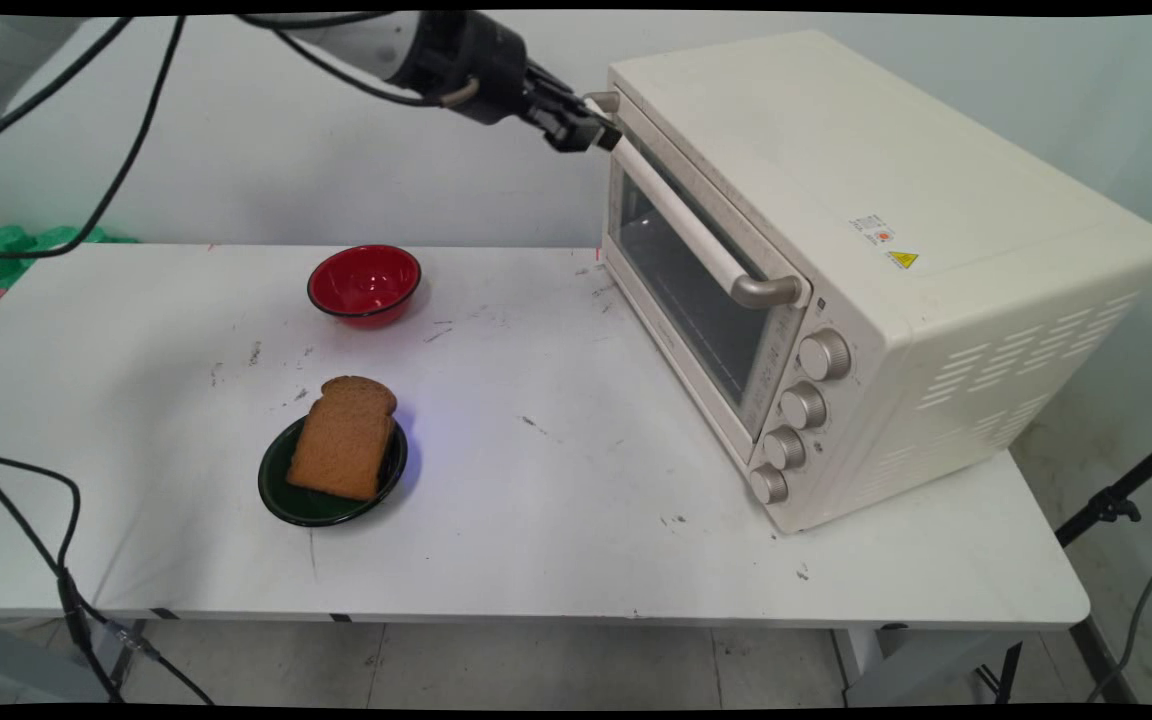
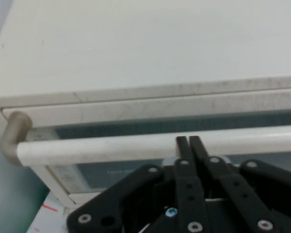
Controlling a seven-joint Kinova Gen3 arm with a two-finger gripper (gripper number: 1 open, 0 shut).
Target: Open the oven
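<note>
The gripper (image 1: 604,135) was seen at the far end of the toaster oven's (image 1: 876,270) door handle (image 1: 681,215), jaws pressed together and nothing pinched; contact with the bar could not be confirmed. The door was found shut. A bread slice (image 1: 344,438) on a green plate (image 1: 281,495) and a red bowl (image 1: 364,284) were left on the surface (image 1: 556,520), well apart from it.

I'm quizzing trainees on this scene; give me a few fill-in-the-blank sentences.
1. The claw is shut at the oven door's ____.
2. The bread lies on a ____ plate.
3. The bowl is ____ in colour.
4. The oven door is ____.

Missing words: handle; green; red; closed
</note>
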